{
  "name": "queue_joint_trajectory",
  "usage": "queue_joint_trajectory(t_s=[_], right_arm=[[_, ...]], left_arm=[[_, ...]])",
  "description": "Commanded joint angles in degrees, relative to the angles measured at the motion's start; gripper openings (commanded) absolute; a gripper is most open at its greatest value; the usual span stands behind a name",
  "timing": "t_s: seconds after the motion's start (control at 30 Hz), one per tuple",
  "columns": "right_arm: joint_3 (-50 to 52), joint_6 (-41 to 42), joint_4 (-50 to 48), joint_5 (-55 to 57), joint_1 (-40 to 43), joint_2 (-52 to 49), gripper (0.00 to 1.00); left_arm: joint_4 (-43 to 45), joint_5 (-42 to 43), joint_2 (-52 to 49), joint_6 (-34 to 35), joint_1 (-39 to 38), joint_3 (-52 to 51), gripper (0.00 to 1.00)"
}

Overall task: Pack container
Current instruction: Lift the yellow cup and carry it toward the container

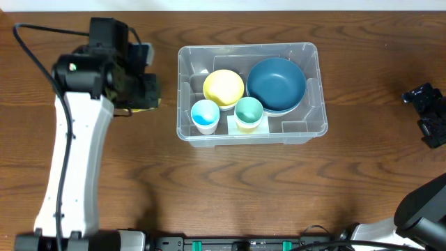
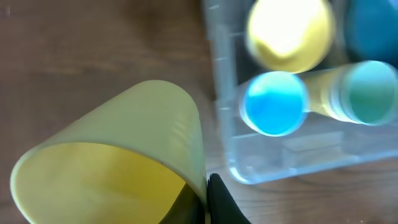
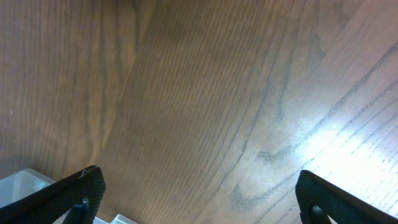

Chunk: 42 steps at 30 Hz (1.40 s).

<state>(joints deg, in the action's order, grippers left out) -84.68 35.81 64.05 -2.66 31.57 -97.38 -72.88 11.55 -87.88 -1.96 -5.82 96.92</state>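
Note:
The container (image 1: 182, 57), a clear plastic bin, stands mid-table, with a yellow bowl (image 1: 224, 87), a dark blue bowl (image 1: 277, 84), a blue cup (image 1: 205, 113) and a teal cup (image 1: 249, 111) inside it. Just left of the bin, my left gripper (image 1: 144, 94) is shut on the wall of a pale yellow cup (image 2: 118, 155), one finger inside and one outside (image 2: 202, 194). The cup lies tilted, its mouth toward the camera, beside the container wall (image 2: 224, 93). Far to the right, my right gripper (image 1: 426, 115) stands open over bare wood (image 3: 199, 205), holding nothing.
The brown wooden table (image 1: 362, 181) surrounds the bin. The left arm's white link (image 1: 70, 160) runs down the left side, with a black cable (image 1: 31, 49) in front of it. The right arm's base (image 1: 421, 209) sits at the lower right corner.

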Motion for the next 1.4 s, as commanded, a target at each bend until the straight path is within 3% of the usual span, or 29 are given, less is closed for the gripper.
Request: queue_joint_trajectory(t_s=[0.0,0.23,0.43,0.93,1.37], right_arm=[[-0.3,0.8,0.0,0.1,0.4,-0.2,0.99],[-0.3,0.8,0.0,0.1,0.4,-0.2,0.99],[-0.3,0.8,0.0,0.1,0.4,-0.2,0.99],[-0.3,0.8,0.0,0.1,0.4,-0.2,0.99],[-0.3,0.8,0.0,0.1,0.4,-0.2,0.99]], left_arm=[[0.8,-0.6,2.9,-1.0,-4.2,1.0,0.06],[3.3,-0.7,2.3,-5.4,-14.6,1.0,0.06],[3.7,-4.7,-0.7,-6.6,-19.1,0.9,0.06],[3.5,-4.7,-11.5,-6.6,-19.7,0.8,0.06],[2.5,-4.7,-12.9,-6.6,-19.7,0.8,0.06]])
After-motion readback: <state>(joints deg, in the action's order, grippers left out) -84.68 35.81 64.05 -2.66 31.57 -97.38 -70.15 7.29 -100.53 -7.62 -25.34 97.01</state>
